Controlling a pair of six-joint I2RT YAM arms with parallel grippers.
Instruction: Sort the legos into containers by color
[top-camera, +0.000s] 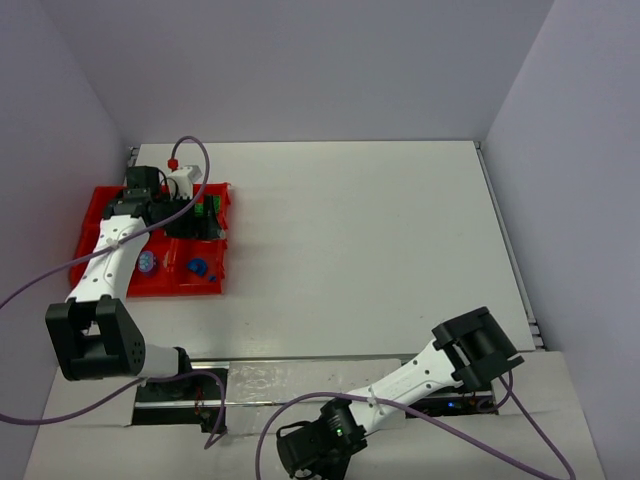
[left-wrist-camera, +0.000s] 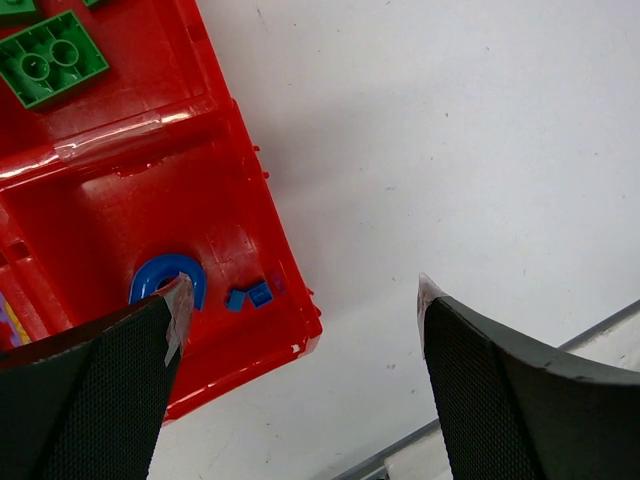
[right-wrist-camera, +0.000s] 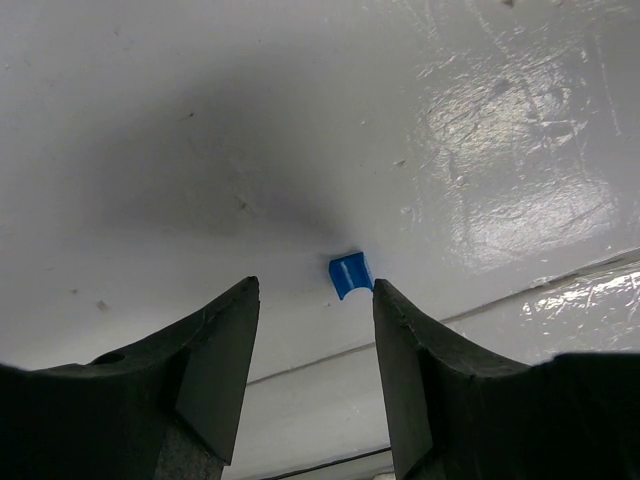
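The red containers (top-camera: 105, 205) sit at the table's left. In the left wrist view the near compartment (left-wrist-camera: 110, 205) holds a blue arch (left-wrist-camera: 165, 272) and two tiny blue bits (left-wrist-camera: 250, 296). The compartment behind holds a green studded block (left-wrist-camera: 50, 58). My left gripper (left-wrist-camera: 300, 300) is open and empty, hovering over the containers' corner and the bare table; it also shows in the top view (top-camera: 195, 222). My right gripper (right-wrist-camera: 315, 290) is open low over a glossy white surface. A small blue lego (right-wrist-camera: 350, 274) lies just ahead of its tips, close against the right fingertip (right-wrist-camera: 385, 295).
The right arm is folded back over the near ledge, its gripper (top-camera: 300, 450) by the arm bases. A purple cable loops around the left arm (top-camera: 105, 262). A seam (right-wrist-camera: 300, 365) crosses the surface under the right gripper. White walls enclose the table.
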